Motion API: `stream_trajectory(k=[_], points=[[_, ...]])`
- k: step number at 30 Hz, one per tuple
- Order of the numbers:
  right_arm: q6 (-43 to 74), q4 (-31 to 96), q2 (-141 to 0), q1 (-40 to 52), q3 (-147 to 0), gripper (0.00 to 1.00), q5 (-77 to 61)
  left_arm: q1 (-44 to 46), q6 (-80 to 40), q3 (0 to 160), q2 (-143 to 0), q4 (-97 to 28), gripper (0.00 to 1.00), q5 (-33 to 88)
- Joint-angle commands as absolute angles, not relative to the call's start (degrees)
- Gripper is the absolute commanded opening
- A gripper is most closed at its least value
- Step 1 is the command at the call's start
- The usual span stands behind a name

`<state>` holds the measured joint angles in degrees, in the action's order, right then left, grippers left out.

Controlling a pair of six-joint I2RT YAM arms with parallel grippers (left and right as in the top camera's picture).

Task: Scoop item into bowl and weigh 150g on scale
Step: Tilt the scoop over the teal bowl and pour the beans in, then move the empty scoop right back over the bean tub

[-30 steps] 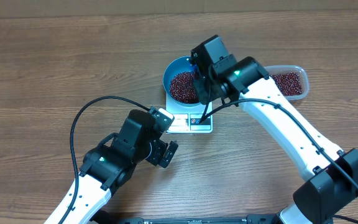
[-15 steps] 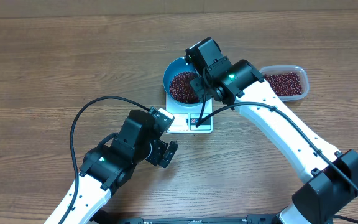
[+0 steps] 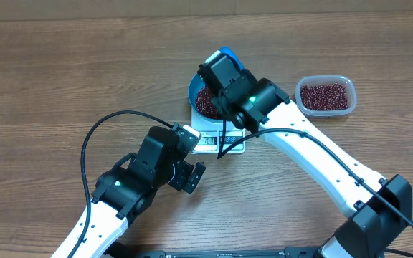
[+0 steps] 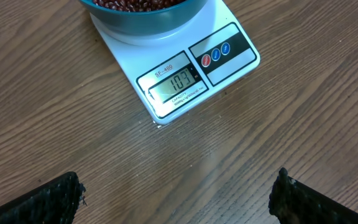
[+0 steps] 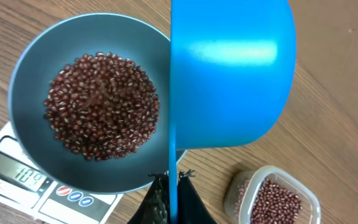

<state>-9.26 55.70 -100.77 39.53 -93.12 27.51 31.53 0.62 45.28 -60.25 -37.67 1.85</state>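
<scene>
**A:** What is the right gripper (image 5: 169,193) doing?

**B:** Its fingers are pressed together on the thin handle of the blue scoop (image 5: 229,74). The scoop is tipped on edge at the bowl's (image 5: 23,81) 3 o'clock rim in the wrist view, with its mouth turned toward the beans (image 5: 101,106).

**A:** And what has just changed?

**B:** A second ago that arm lay across the tub (image 3: 298,97). It has now shifted slightly and turned, with the scoop still over the bowl, leaving the tub uncovered at the bowl's 3 o'clock. It looks like a load has been poured, so the weight has probably climbed.

**A:** Is there enough in the bowl?

**B:** Probably not. The bowl sits on the scale (image 4: 225,56), and the display (image 4: 178,83) reads about a hundred and three in the left wrist view, so it is short of target (the right wrist view catches the digits too, blurred and slightly higher).

**A:** What does the overhead view miss?

**B:** The arm hides most of the bowl there, and the digits are unreadable. Only the right wrist view shows the whole heap, though the inside of the scoop is hidden.

**A:** And the left gripper (image 4: 178,193)?

**B:** Its jaws are wide apart and hold nothing. It has not moved, and it hovers over the table (image 3: 63,72) at the scale's 7 o'clock.
</scene>
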Motion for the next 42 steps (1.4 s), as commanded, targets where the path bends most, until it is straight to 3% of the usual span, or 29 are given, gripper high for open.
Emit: stream_trajectory(k=[1,12,22,31,42], points=[[-9.5,55.1,-99.4,39.6,-94.6,0.04,28.5,31.8,1.3,45.1,-60.7,-37.5,1.00,1.5],[-9.5,55.0,-96.2,36.2,-94.7,0.04,20.7,31.8,1.3,45.1,-60.7,-37.5,1.00,1.5],[-7.7,61.0,-89.7,16.6,-95.7,0.04,1.9,31.8,1.3,45.1,-60.7,-37.5,1.00,1.5],[1.6,66.5,-89.8,3.7,-94.8,0.04,-2.3,31.8,1.3,45.1,-60.7,-37.5,1.00,1.5],[10.6,67.8,-93.9,2.5,-92.2,0.04,2.6,31.8,1.3,45.1,-60.7,-37.5,1.00,1.5]])
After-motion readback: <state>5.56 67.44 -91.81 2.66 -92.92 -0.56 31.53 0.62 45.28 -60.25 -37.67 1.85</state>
